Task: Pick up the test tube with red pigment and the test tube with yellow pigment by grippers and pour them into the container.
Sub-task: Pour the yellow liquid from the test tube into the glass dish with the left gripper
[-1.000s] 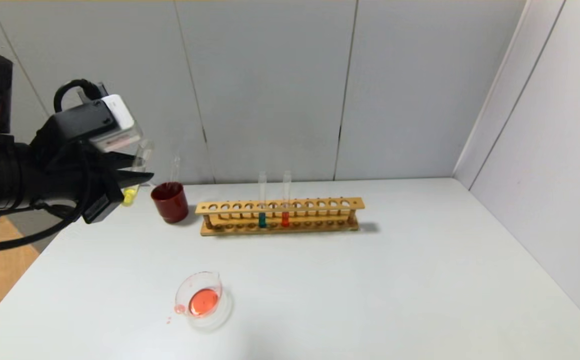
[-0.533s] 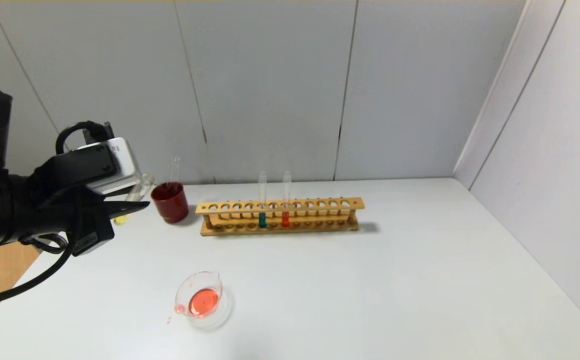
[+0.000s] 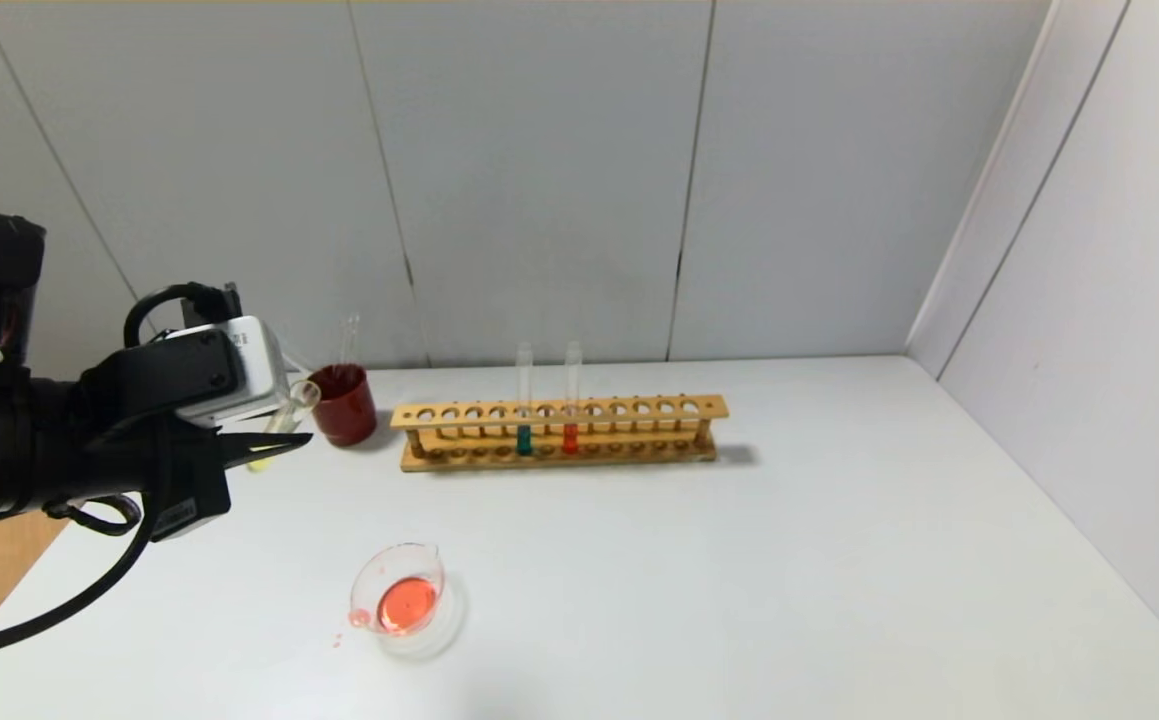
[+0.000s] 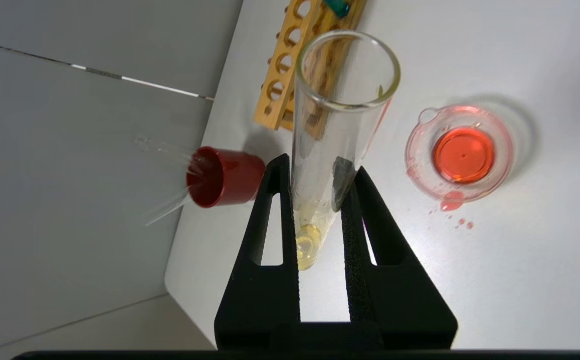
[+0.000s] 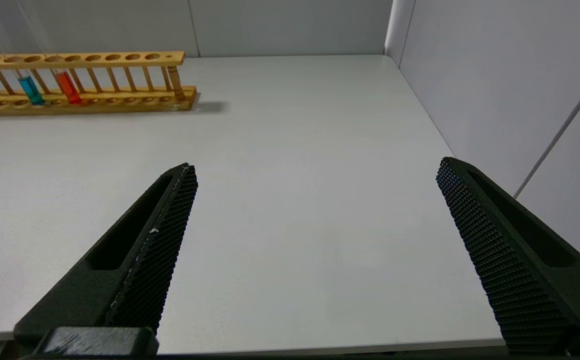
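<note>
My left gripper is shut on the test tube with yellow pigment, held tilted above the table's left side, beside the dark red cup. In the left wrist view the tube sits between the black jaws of my left gripper, with pale yellow liquid at its bottom. The container, a low glass beaker, holds orange-red liquid near the front left; it also shows in the left wrist view. A tube with red pigment stands in the wooden rack. My right gripper is open and empty above the table's near right edge.
A wooden rack stands mid-table with a teal-green tube next to the red one. A dark red cup holding an empty glass tube stands at the back left. Red drops lie beside the beaker. Walls close the back and right.
My left gripper has come down and moved right toward the table with the yellow tube, and the tube now leans more, its mouth toward the red cup. Nothing else has moved.
</note>
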Robot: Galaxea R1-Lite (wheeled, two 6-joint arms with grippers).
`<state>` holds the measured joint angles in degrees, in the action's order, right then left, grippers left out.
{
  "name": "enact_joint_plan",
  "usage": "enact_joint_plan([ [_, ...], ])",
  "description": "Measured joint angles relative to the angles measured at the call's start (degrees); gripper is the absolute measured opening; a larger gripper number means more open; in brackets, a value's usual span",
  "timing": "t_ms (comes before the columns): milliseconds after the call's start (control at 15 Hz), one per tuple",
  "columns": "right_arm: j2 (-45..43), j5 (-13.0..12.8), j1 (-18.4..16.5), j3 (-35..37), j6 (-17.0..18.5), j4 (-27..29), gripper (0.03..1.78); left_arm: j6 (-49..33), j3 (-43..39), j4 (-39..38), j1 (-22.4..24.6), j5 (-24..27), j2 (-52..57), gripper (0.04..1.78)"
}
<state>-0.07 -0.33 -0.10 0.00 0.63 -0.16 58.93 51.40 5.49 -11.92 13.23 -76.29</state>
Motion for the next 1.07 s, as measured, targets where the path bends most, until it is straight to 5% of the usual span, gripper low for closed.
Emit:
enact_joint_plan([
  [1067,0.0,0.0,0.0,0.0,0.0,0.0,1.75,13.3,0.9,-2.4,9.1,3.7,-7.0,0.3],
])
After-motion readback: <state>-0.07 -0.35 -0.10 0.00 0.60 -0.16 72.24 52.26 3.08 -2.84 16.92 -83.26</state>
